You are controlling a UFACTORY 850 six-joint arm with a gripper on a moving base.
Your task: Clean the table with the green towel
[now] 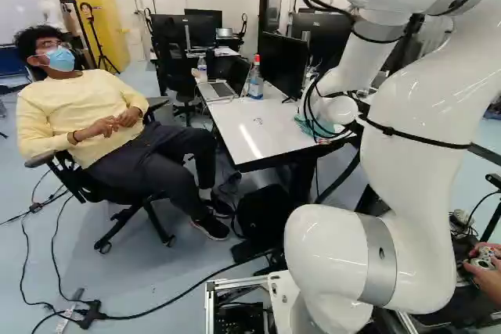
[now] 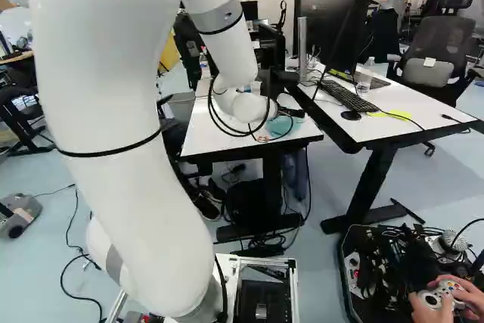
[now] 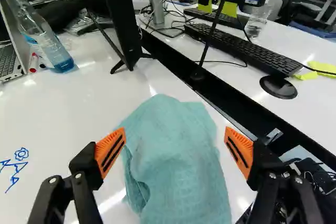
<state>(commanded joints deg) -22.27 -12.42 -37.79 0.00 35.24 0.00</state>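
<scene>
Bottle (image 3: 48, 45), bluish liquid low inside, stood ahead-left of my gripper (image 2: 278, 125). Black tray (image 2: 345, 259), behind and right of it, held cables. Counted one green towel (image 3: 176, 163), two bottles, two keyboards (image 3: 247, 51). Towel lay on table (image 3: 68, 103), under and between my spread fingers, ungripped. Monitor (image 3: 122, 14) stood ahead.

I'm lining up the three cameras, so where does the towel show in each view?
Wrist view: the towel lies on the white table, between and ahead of the open jaws.
Left base view: right of the middle, partly hidden by the arm.
Right base view: just right of the middle, behind the arm's cables.
Shared landmark: the white table, under the towel in all three.
</scene>
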